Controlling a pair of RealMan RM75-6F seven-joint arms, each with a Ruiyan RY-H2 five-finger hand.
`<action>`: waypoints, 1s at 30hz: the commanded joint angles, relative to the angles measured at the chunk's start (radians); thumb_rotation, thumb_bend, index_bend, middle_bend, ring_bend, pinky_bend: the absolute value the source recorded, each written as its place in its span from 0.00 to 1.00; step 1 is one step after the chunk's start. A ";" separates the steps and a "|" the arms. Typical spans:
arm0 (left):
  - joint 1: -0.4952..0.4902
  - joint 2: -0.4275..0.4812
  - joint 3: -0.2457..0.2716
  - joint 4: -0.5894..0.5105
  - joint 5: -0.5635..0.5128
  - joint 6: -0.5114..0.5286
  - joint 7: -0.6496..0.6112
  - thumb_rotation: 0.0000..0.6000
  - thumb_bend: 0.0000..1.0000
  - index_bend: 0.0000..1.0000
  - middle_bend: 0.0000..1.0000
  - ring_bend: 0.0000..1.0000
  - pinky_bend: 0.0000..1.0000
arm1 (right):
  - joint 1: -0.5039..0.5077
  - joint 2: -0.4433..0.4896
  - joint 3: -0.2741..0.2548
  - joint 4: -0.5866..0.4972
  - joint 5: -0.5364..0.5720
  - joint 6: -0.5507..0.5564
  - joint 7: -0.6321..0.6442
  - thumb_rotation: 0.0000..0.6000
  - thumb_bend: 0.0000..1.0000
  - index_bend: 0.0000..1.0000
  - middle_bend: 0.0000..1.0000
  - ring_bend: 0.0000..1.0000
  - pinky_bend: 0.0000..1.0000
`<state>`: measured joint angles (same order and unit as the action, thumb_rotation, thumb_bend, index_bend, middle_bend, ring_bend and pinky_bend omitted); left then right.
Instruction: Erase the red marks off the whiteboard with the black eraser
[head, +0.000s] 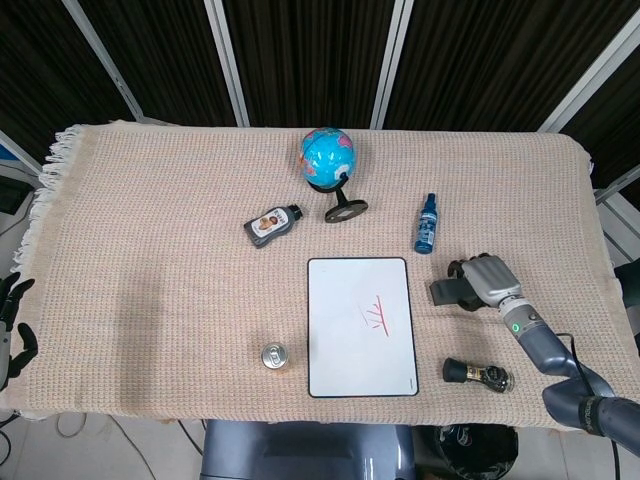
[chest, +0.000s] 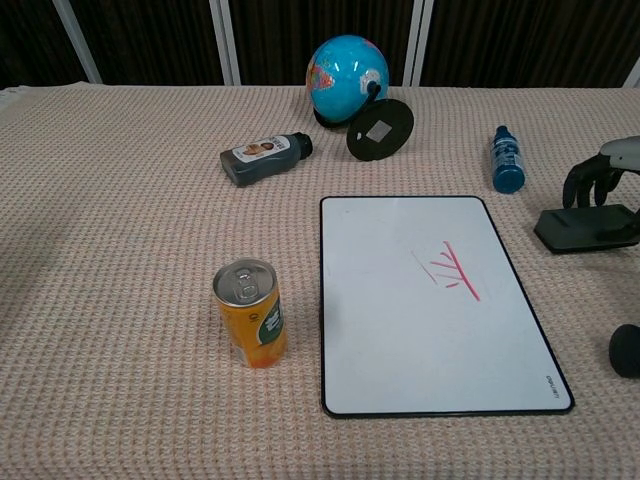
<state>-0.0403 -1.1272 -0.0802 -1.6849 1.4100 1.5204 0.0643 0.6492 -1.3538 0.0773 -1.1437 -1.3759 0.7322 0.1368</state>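
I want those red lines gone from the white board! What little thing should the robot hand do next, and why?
Probably close the right hand around the flat black eraser and lift it. The hand sits over the eraser's far end, fingers curled down at it, but a firm grip isn't clear. The red marks are still on the white rectangular whiteboard, so the eraser has to come first.
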 joint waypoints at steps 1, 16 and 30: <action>0.000 0.000 0.000 -0.001 -0.001 -0.001 0.001 1.00 0.75 0.13 0.05 0.00 0.00 | 0.003 -0.002 0.000 0.002 0.003 -0.001 -0.006 1.00 0.35 0.42 0.42 0.38 0.28; 0.000 0.001 -0.003 -0.002 -0.007 -0.001 -0.001 1.00 0.75 0.14 0.05 0.00 0.00 | 0.012 0.000 0.001 -0.009 0.023 -0.005 -0.030 1.00 0.40 0.46 0.50 0.46 0.33; 0.001 0.001 -0.001 -0.005 -0.005 -0.001 -0.003 1.00 0.74 0.14 0.04 0.00 0.00 | 0.014 0.040 0.021 -0.068 0.003 0.051 -0.006 1.00 0.44 0.48 0.53 0.50 0.36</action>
<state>-0.0396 -1.1258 -0.0807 -1.6903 1.4049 1.5195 0.0613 0.6611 -1.3196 0.0946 -1.2030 -1.3696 0.7782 0.1313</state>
